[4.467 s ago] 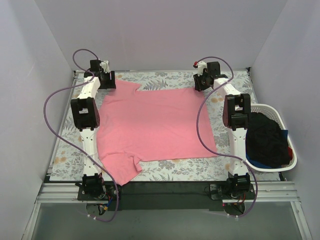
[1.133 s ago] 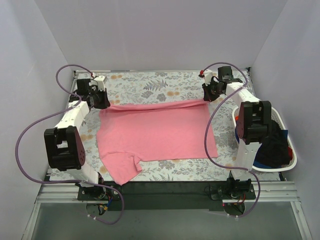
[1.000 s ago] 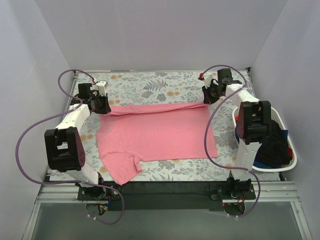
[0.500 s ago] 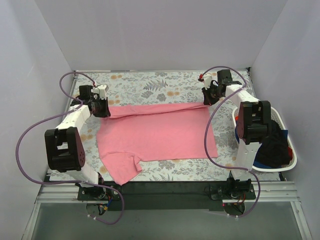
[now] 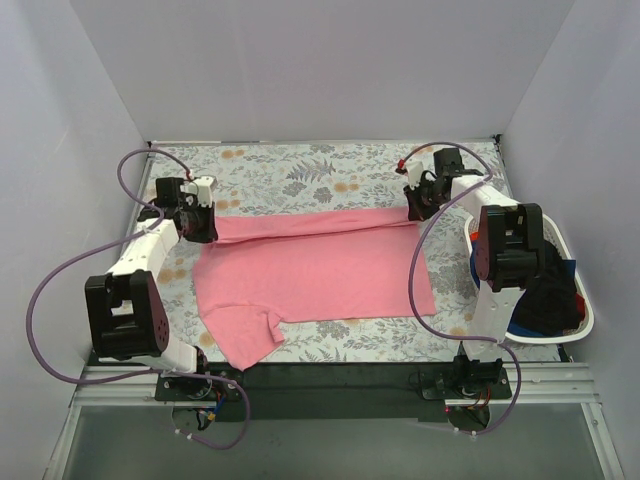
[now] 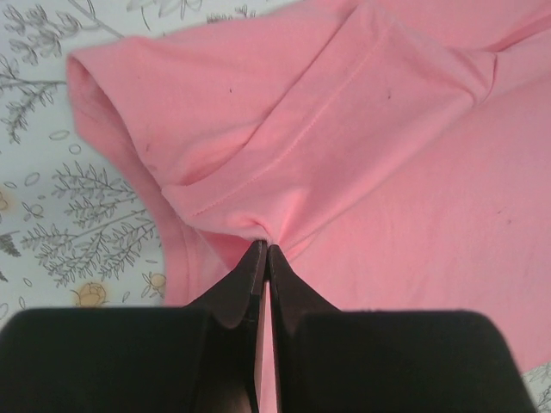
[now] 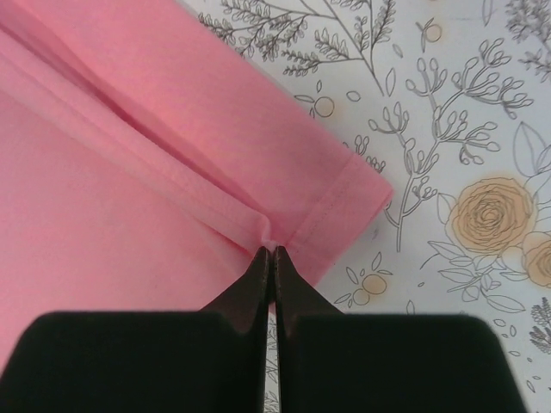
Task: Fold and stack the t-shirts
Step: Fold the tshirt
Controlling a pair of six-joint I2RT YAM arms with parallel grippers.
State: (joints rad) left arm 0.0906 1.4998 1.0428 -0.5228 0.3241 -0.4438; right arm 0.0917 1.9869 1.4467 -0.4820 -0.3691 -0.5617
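Salmon-pink cotton, the t-shirt (image 5: 310, 265) lies flat on the tablecloth (image 5: 300, 175), its near hem well back from both grippers, toward the arm bases. Its long axis runs crosswise, from one gripper to the other. At the far, doubled-over edge each arm has its own corner: the left gripper (image 6: 264, 249) and the right gripper (image 7: 272, 251) each clamp a pinch of fabric, jaws fully closed. The fold likely goes toward that near hem.

Bare tablecloth (image 5: 300, 172) beyond pink t-shirt (image 5: 310, 265); laundry basket (image 5: 587, 318), perhaps brimful, at right.
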